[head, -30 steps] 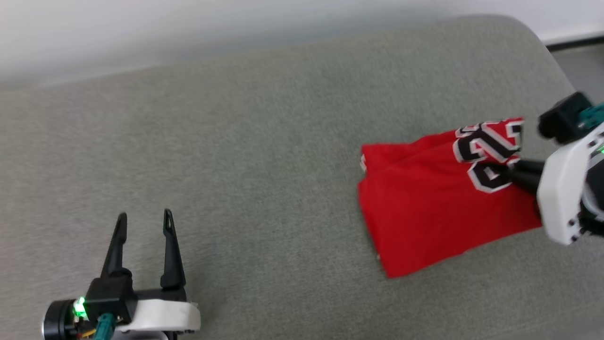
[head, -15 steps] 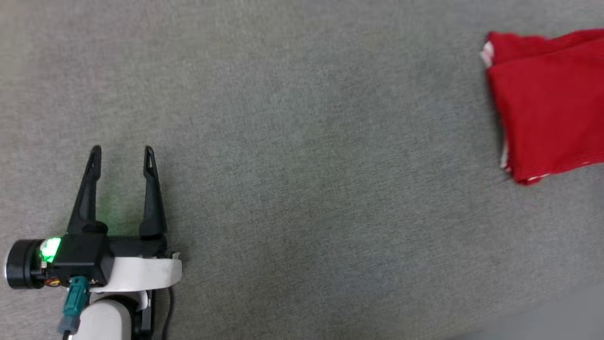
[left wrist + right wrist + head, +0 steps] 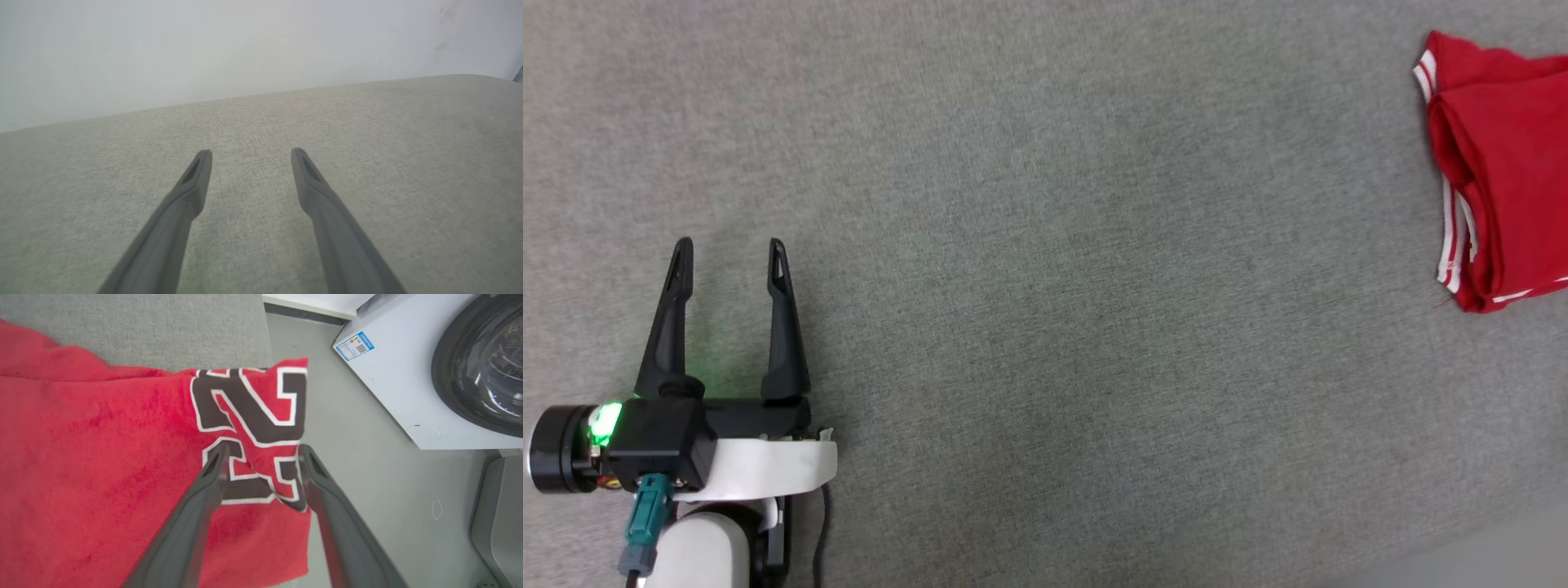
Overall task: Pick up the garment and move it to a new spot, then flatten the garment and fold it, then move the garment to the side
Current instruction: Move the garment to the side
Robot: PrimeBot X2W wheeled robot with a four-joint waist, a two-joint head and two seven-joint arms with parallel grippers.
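**A:** Where's the jersey [image 3: 102, 457]?

**B:** Folded, overhanging my fabric surface [image 3: 1045, 286] at its right end. Right tool [image 3: 261, 448] wide, astride its corner; left tool [image 3: 729, 243] wide, empty. I reckon a snag drags it onto the floor [image 3: 367, 477].

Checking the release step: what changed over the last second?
The right tool, clamped on the garment by its printed corner a second ago, now stands open with that corner between its fingers. The head view shifted with the camera; the garment still lies folded. The left tool stayed open over the grey fabric surface.
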